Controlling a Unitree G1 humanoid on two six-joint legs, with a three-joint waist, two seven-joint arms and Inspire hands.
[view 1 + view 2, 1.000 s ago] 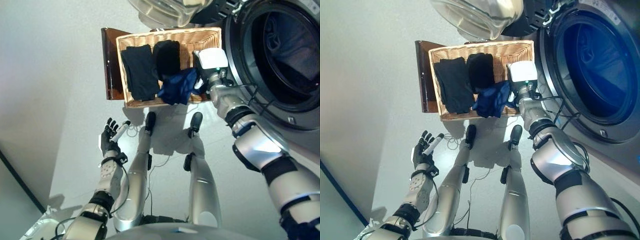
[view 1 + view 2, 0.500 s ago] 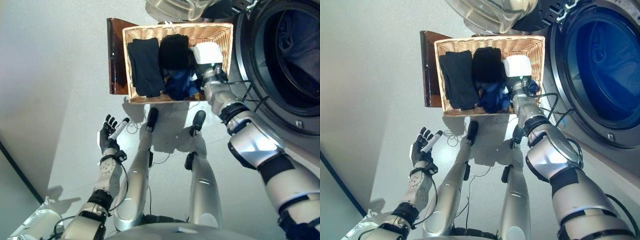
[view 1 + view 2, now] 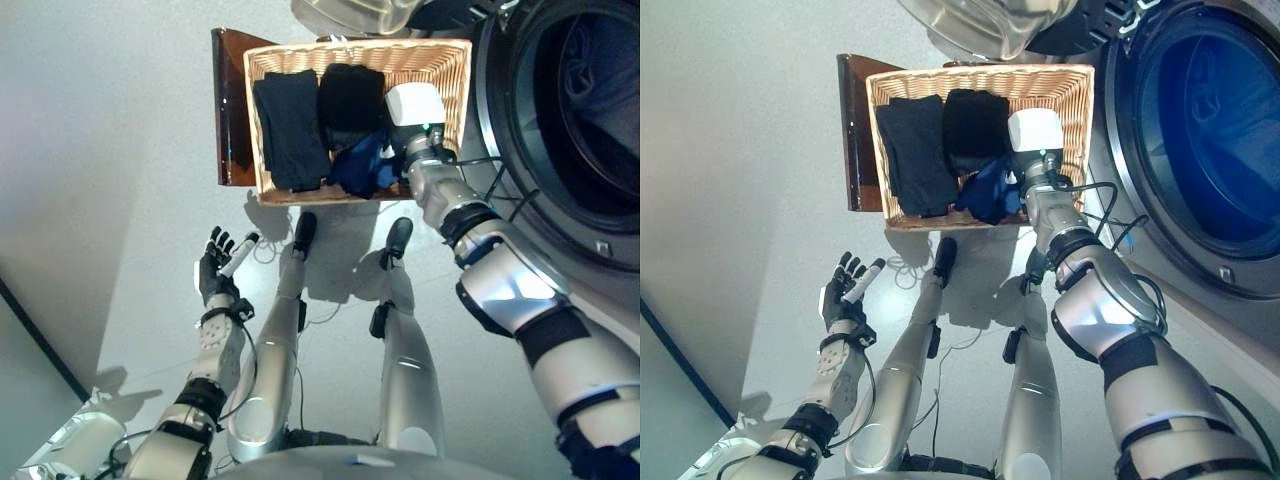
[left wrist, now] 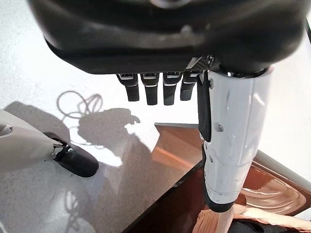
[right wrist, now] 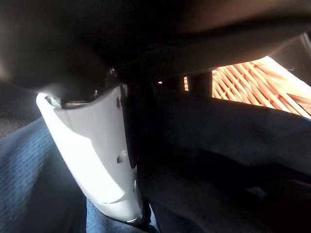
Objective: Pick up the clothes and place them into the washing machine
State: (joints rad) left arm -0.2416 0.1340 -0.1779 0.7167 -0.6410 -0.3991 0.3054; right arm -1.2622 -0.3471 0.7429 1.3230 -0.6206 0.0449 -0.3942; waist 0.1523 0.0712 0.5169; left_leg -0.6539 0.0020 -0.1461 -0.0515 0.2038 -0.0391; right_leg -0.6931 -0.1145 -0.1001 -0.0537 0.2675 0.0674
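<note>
In the wicker basket [image 3: 455, 75] on the floor [image 3: 110, 150], just beside the open washing machine [image 3: 560, 120]: a dark grey folded garment [image 3: 290, 130] along the robot's left side, a black garment [image 3: 350, 95] next to it, a blue garment [image 3: 365, 165] bunched at the near edge. Brown panel [image 3: 230, 110] standing against the basket's left wall.

Right hand [image 5: 92, 160] down inside the basket, wrist camera's white housing uppermost, buried among the blue and black cloth. From its own wrist view only the white-covered thumb plain to see, lying on blue fabric, with dark cloth and wicker weave beyond; fingers lost in shadow and cloth (cannot tell whether curled round anything or straight).

Left hand [image 3: 215, 275] low over the bare floor, well apart from the basket, palm turned inward. Fingers [image 4: 148, 90] straight and side by side, thumb extended alongside, nothing in them.

Washing machine drum dark, with some blue-grey cloth [image 3: 600, 60] showing inside; glass door [image 3: 980, 20] swung open above the basket's far edge. None of the basket's three garments lifted clear.
</note>
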